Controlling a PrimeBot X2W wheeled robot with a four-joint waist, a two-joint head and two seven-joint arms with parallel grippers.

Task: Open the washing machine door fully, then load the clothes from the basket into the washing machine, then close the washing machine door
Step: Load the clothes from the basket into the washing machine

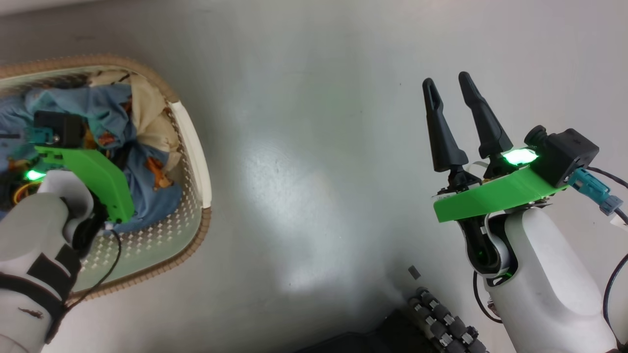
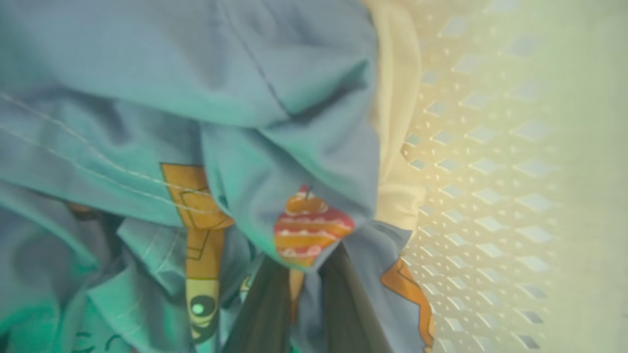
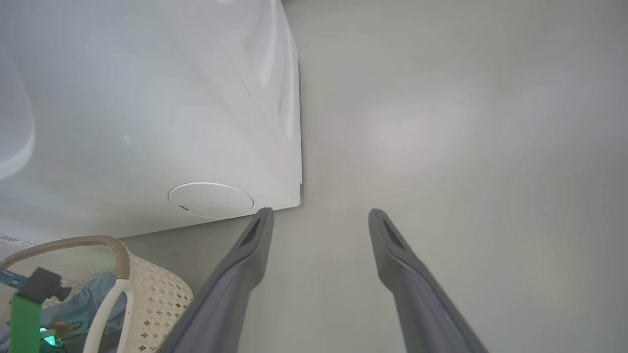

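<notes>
The cream-white perforated basket (image 1: 195, 147) with its brown woven rim stands on the floor at the left. In it lie the clothes (image 1: 105, 115), light-blue fabric with orange prints, and a cream piece (image 1: 152, 122). My left arm reaches down into the basket, its green wrist mount (image 1: 93, 176) covering the fingers from above. In the left wrist view my left gripper (image 2: 304, 260) has its dark fingers (image 2: 265, 309) close together with blue fabric (image 2: 274, 98) pinched between and draped over the tips. My right gripper (image 1: 454, 98) hangs open over bare floor. The white washing machine (image 3: 147, 98) rises behind the basket (image 3: 157, 304). Its door is out of view.
Grey floor (image 1: 304, 171) stretches between the basket and my right arm. My base with its dark rollers (image 1: 441, 318) sits at the bottom. A round white cover (image 3: 211, 200) marks the washer's lower front corner. Cables hang off the right wrist (image 1: 613, 284).
</notes>
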